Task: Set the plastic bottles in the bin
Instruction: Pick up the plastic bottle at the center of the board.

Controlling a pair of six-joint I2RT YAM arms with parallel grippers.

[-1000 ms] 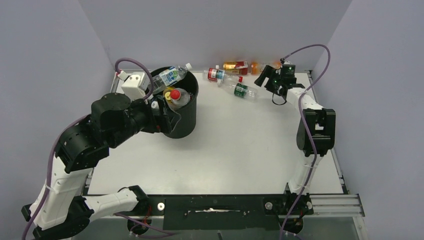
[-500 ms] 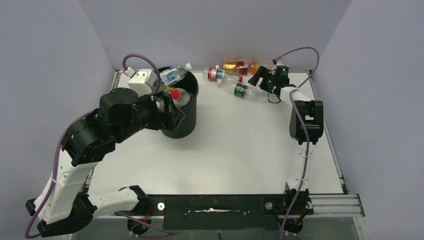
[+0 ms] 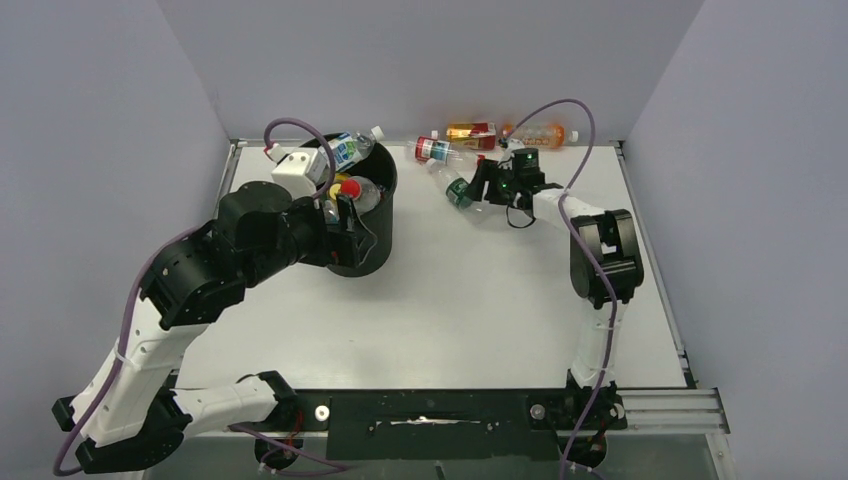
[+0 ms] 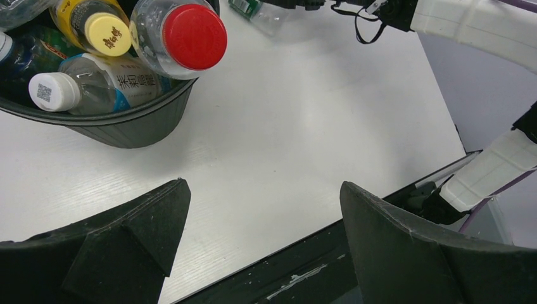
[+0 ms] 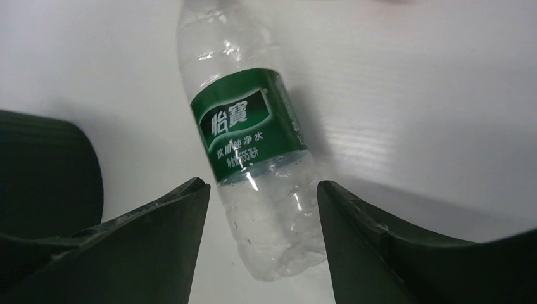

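Note:
The black bin (image 3: 372, 252) stands at the back left, holding several bottles; a blue-label bottle (image 3: 345, 150) lies across its far rim. In the left wrist view the bin's rim (image 4: 126, 123) shows a red-capped bottle (image 4: 190, 35), a yellow-capped one (image 4: 104, 31) and a white-capped one (image 4: 57, 92). My left gripper (image 3: 345, 222) (image 4: 264, 187) is open and empty beside the bin. My right gripper (image 3: 478, 188) (image 5: 261, 187) is open, with the base of a clear green-label bottle (image 3: 452, 188) (image 5: 244, 126) between its fingers, lying on the table.
Three more bottles lie along the back wall: a clear red-label one (image 3: 435, 148), a yellow one with a red label (image 3: 470, 130) and an orange one (image 3: 540, 132). The table's front edge (image 4: 304, 253) is well clear of the left gripper.
My right gripper has moved left from the back right corner to the green-label bottle, which has shifted left and turned. The orange bottle is now uncovered. My left arm has shifted slightly right.

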